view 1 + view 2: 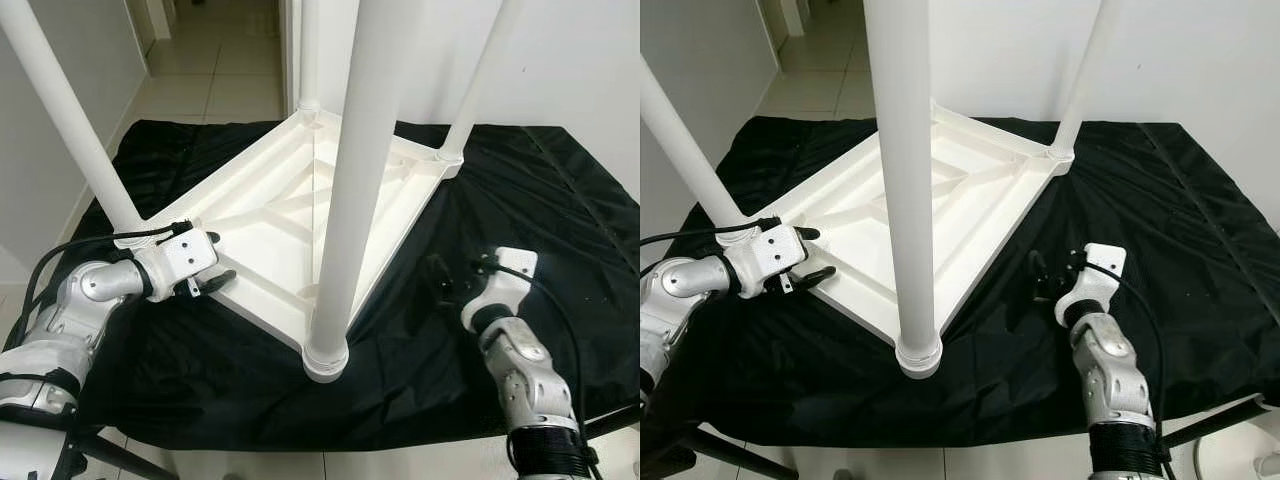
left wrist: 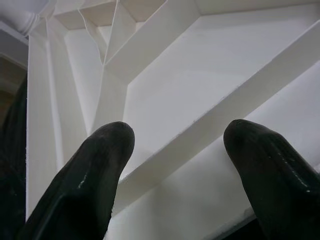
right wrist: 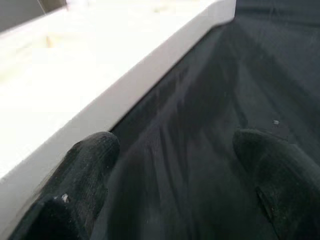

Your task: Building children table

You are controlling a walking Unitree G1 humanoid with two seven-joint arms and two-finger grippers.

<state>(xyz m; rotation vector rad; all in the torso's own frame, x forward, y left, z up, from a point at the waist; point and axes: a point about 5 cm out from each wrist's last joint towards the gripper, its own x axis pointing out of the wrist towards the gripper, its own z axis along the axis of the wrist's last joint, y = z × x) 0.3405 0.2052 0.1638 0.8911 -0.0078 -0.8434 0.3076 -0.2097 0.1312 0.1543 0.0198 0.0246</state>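
Surface [image 1: 560, 190]: draped in black cloth, it carries my work.
Table [image 1: 290, 215]: white, upside down on the cloth, four legs pointing up.
Left gripper [image 1: 205, 262]: my fingers spread open over the table's near-left edge, holding nothing.
Right gripper [image 1: 1055, 272]: open and empty, just beside the table's right edge, over the cloth.

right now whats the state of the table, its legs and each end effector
table top: upside down on the black cloth
legs: four fitted, pointing up
left end effector: open, at the table top's edge
right end effector: open, over the cloth beside the table top
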